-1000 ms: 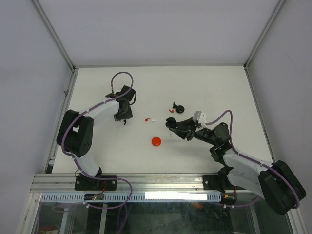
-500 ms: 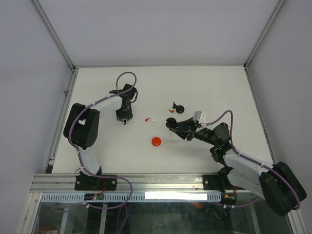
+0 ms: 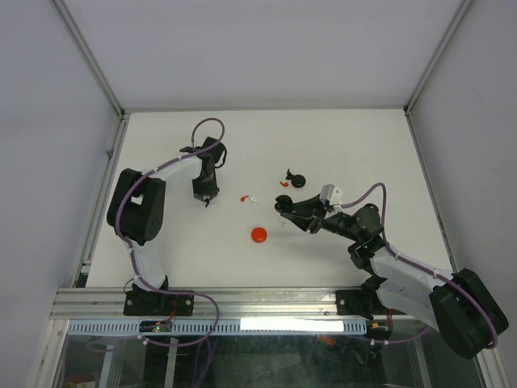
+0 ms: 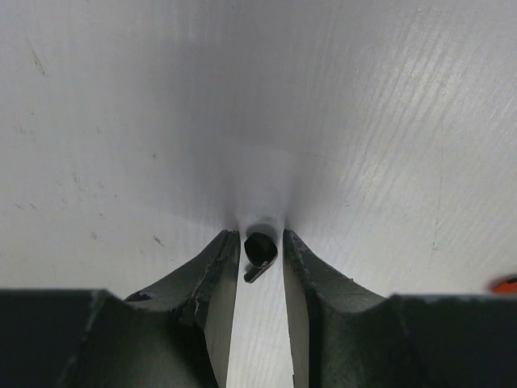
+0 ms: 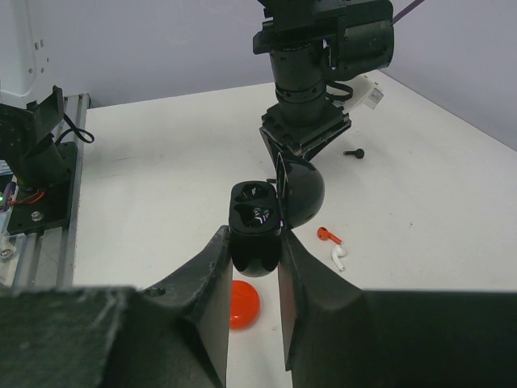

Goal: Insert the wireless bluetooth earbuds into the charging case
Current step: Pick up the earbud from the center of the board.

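Between the left gripper's [image 4: 258, 238] two dark fingertips lies a black earbud [image 4: 260, 249], its rounded head away from the camera and its short stem pointing back toward the wrist. The jaws stand narrowly apart, one on each side of it. Whether they already press on it or only bracket it cannot be told. The bud rests on the white table [image 4: 121, 121].

The right gripper [image 5: 254, 237] is clenched on the charging case [image 5: 257, 220], a black round shell held off the table with its lid [image 5: 304, 194] swung open behind it. The two sockets face the wrist camera. Something pale glints in one of them, too small to name.

Just behind the open lid stands the left arm [image 5: 307, 65], pointing straight down. The lid covers its fingertips in the right wrist view.

A red earbud [image 5: 325, 234] and a white earbud [image 5: 338, 259] lie just beside each other on the table between the two grippers. A red puck [image 5: 242, 303] lies flat below the case, nearer the front rail. A small black stemmed piece [image 5: 354, 153] lies on the table beside the left arm, on the side away from the rail. Farther back, near the right gripper, a second red earbud [image 3: 283, 183] lies just beside a black round piece [image 3: 299, 179]. A smaller black bit touches that piece, too small to name.

By count: one open case, one red puck, two red buds and two white. One black bud sits between the left fingers, and at least one more black piece lies loose.
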### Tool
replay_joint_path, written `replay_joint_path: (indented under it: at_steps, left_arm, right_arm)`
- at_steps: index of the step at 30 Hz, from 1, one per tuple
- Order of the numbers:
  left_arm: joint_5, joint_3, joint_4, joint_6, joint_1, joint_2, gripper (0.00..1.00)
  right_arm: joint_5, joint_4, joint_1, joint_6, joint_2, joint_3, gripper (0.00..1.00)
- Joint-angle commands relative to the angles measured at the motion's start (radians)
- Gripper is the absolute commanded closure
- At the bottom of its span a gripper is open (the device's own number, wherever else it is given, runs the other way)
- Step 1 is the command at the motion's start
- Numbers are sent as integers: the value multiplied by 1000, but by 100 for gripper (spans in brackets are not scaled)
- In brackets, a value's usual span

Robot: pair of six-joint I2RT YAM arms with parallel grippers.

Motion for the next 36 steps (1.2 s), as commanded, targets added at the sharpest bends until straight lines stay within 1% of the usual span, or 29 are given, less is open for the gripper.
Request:
replay_joint_path:
  at_steps: [1, 15, 28, 32, 36]
  left_arm:
    - [51, 18, -16, 7, 19, -1, 70]
    - [138, -24, 23, 3, 60, -8, 73]
    - [158, -54, 26, -15, 61, -23, 73]
    - [160, -61, 27, -15, 61, -28, 75]
    - [166, -70, 35, -23, 61, -45, 80]
  right_arm:
    - [-11, 28, 3, -17, -24, 24, 100]
    - [-14, 24, 3, -16, -27, 26, 100]
    - [-14, 17, 4, -16, -31, 26, 100]
    - [-17, 18, 5, -14, -29, 29, 100]
    - [-17, 18, 4, -16, -29, 28, 100]
